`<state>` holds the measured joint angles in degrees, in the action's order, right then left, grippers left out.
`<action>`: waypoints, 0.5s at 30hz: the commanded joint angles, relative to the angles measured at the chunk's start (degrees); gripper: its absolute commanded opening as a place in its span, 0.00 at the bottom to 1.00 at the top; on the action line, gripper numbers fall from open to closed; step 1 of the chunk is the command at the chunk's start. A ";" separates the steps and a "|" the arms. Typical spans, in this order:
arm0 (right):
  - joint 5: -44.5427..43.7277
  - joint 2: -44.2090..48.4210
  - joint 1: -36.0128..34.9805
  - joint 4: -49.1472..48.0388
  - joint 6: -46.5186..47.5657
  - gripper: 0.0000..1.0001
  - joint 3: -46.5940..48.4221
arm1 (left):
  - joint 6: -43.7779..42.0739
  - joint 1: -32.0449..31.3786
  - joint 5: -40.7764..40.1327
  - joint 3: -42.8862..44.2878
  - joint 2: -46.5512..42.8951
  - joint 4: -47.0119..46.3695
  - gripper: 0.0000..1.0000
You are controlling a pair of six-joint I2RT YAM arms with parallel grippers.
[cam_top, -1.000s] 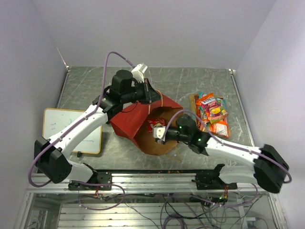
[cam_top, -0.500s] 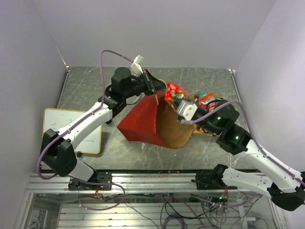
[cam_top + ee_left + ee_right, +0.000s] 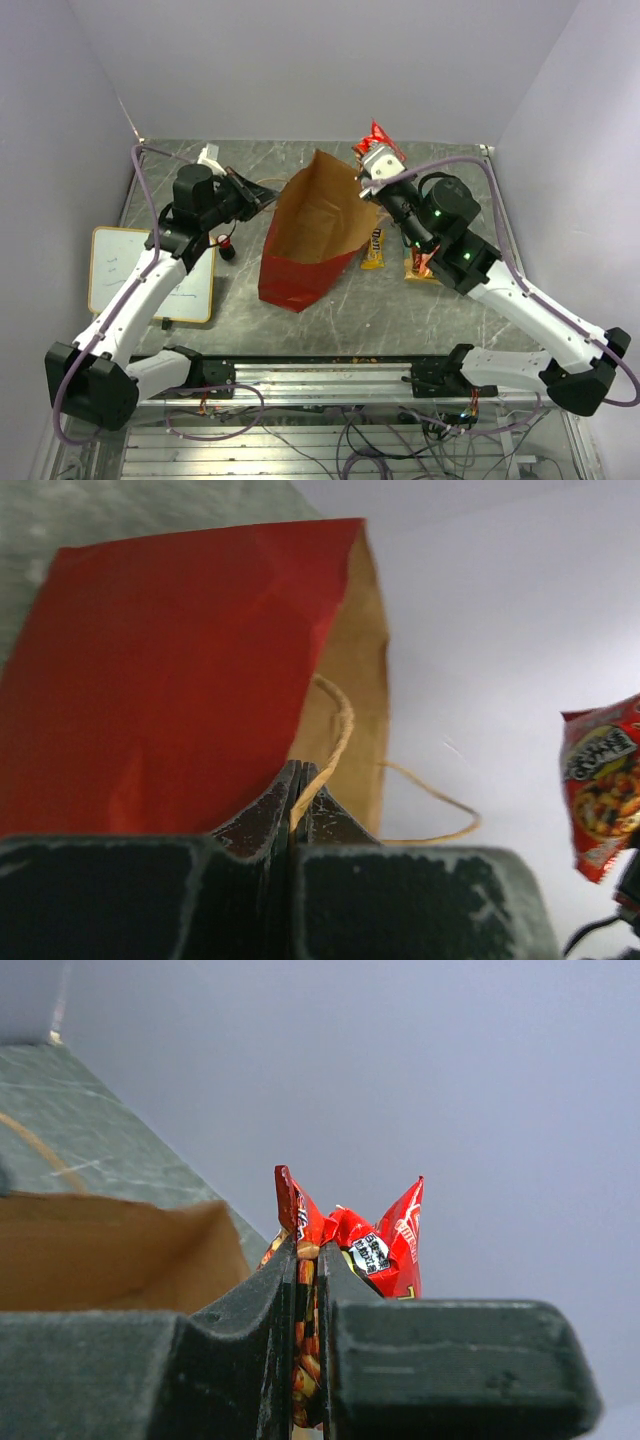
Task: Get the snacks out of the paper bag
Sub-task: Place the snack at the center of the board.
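The left end effector (image 3: 300, 785) is clamped on the cord handle (image 3: 335, 730) of the paper bag (image 3: 315, 235). The right end effector (image 3: 308, 1260) pinches a red snack packet (image 3: 385, 1245) above the bag's far rim. A yellow packet (image 3: 373, 248) lies just right of the bag.

My left gripper (image 3: 297, 782) pinches the paper bag (image 3: 170, 670) by its cord handle (image 3: 340, 725).
I see both dark fingers pressed together on the thin cord, which loops up from the tips to the bag's mouth. The bag fills the left and middle, red outside, with a brown kraft strip along its right edge. A second cord loop (image 3: 440, 802) curves out beside it. At the right edge a red snack packet (image 3: 603, 785) sits in the air against the pale wall (image 3: 480, 600), apart from the bag.
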<state>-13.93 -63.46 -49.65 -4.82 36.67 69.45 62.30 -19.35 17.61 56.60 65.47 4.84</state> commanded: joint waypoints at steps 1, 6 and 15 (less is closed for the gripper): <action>-7.64 -0.95 4.69 -1.21 -5.98 0.00 3.40 | -7.00 3.72 -8.27 3.07 -2.03 17.19 0.07; -8.35 -3.13 14.78 2.31 -15.57 0.00 3.82 | -10.40 5.44 -9.35 7.55 0.84 23.93 0.07; -4.56 -10.96 25.02 11.54 -30.46 0.00 -2.45 | -13.28 5.80 -10.19 12.48 3.80 28.46 0.19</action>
<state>-20.75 -70.67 -28.08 0.62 16.62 70.26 51.88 -13.98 8.91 67.16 69.49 29.04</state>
